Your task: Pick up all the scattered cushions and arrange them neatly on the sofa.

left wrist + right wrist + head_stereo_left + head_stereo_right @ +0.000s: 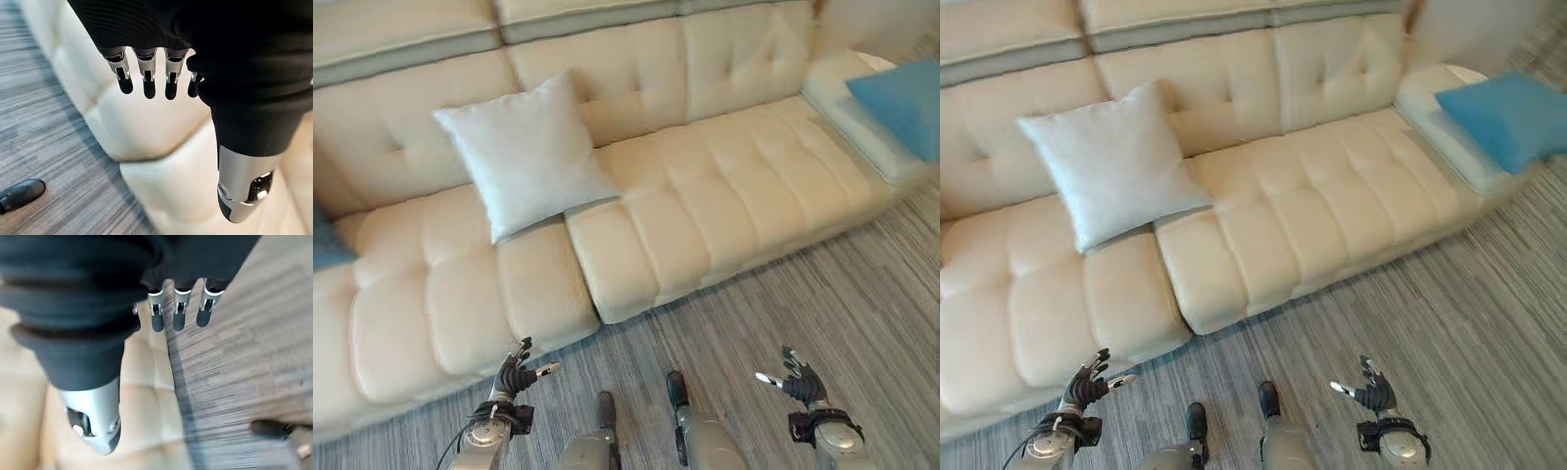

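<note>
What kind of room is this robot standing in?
Most likely a living room or lounge: a long cream tufted sofa with a white cushion and a blue cushion on it, over grey striped flooring.

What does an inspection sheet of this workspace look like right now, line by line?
Surface: cream tufted sofa, seats mostly bare.
Job's things: white cushion leaning on the backrest; blue cushion on the sofa's right end; a dark blue edge at the far left, cannot tell what it is.
Clutter: nothing seen.
Hands: left hand and right hand both low in front of the sofa, fingers relaxed, holding nothing.
Cables: a dark cable at the left wrist.
Surroundings: grey striped floor.
</note>
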